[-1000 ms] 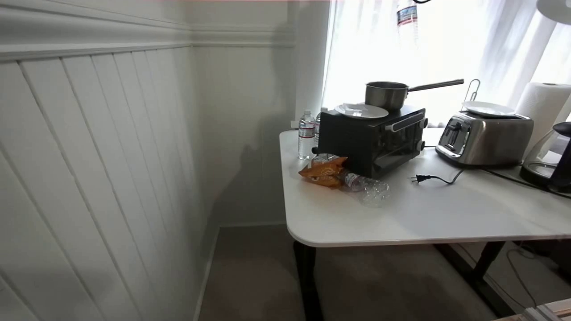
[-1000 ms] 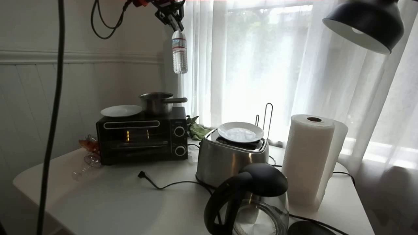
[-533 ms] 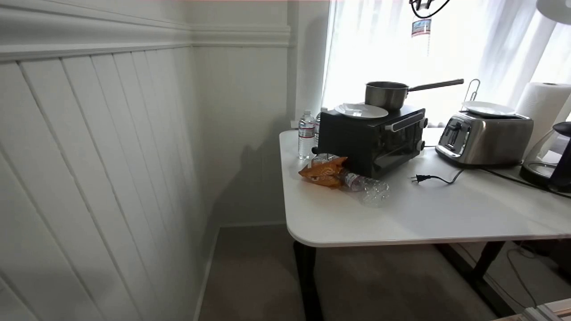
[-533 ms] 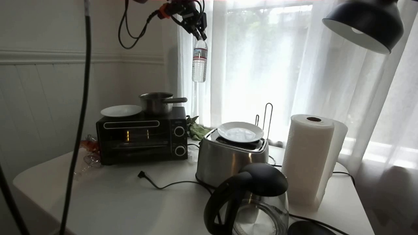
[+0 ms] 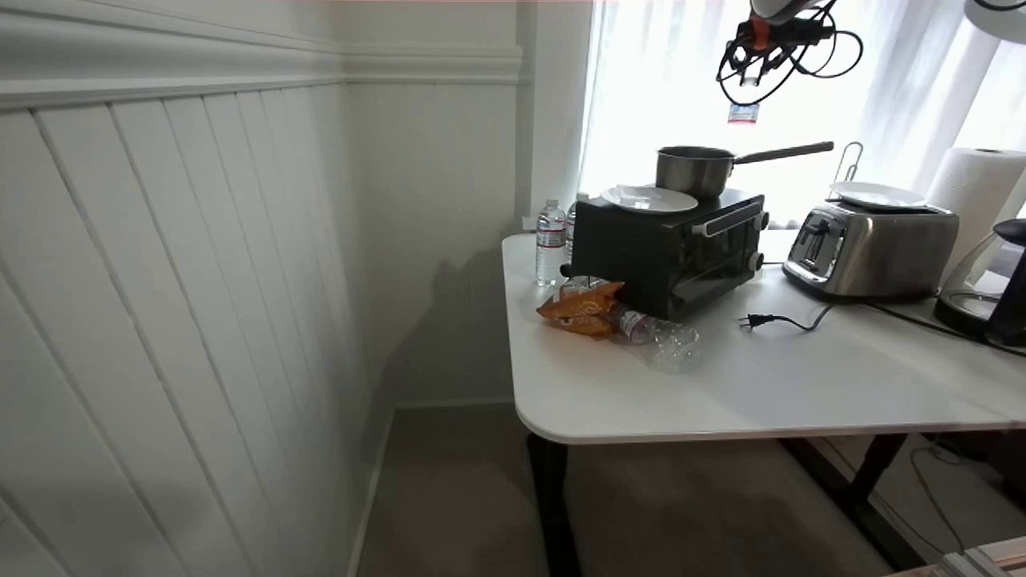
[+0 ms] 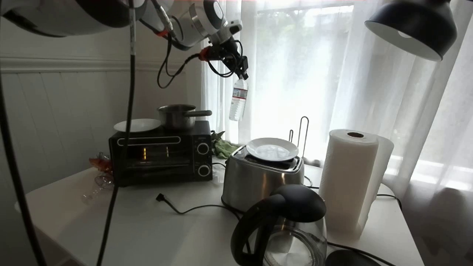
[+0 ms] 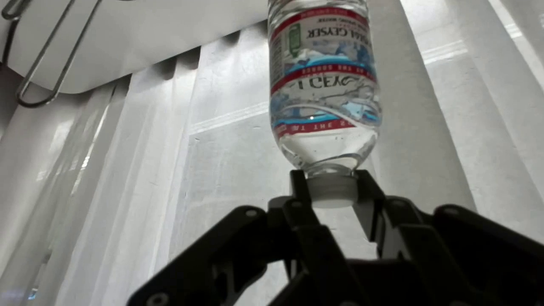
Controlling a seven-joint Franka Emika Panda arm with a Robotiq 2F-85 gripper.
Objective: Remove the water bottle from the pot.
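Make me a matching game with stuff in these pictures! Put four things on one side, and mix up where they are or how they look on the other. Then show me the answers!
Things:
1. pot
2. toaster
3. gripper
4. bag

Match with:
A. holding a bottle in the air
B. orange, near the oven
C. on top of the oven
D. silver, with a plate on top

Right pairs: 1-C, 2-D, 3-A, 4-B

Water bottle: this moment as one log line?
gripper: closed on water bottle | water bottle: aloft, tilted, outside pot | pot: atop oven
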